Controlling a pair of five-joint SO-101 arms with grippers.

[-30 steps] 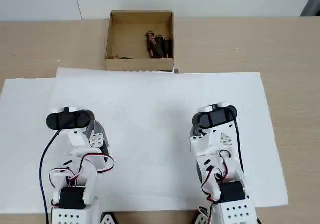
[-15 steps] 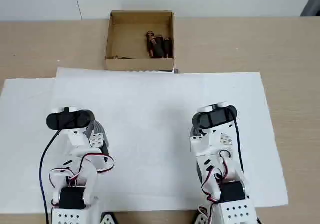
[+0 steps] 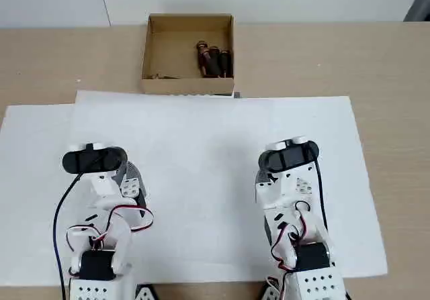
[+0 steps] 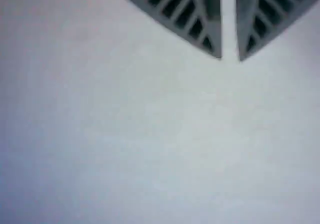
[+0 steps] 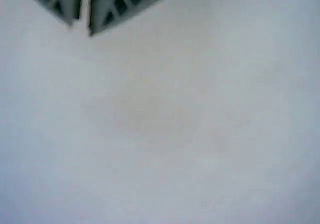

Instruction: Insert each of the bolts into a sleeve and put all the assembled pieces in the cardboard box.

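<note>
The cardboard box [image 3: 187, 85] stands at the back of the table, left of centre. Several dark assembled bolt-and-sleeve pieces [image 3: 213, 60] lie together in its right half. Both arms are folded back near the front edge, far from the box: the left arm [image 3: 101, 179] and the right arm [image 3: 289, 179]. In the left wrist view my left gripper [image 4: 230, 58] hangs just over white paper, fingers shut to a narrow slit with nothing between them. My right gripper [image 5: 80, 27] is likewise shut and empty above the paper.
A large white paper sheet [image 3: 208, 145] covers the table's middle and front, between the arms and the box. Bare wooden tabletop [image 3: 376, 58] lies around it. A small scrap [image 3: 161, 76] rests in the box's left front corner.
</note>
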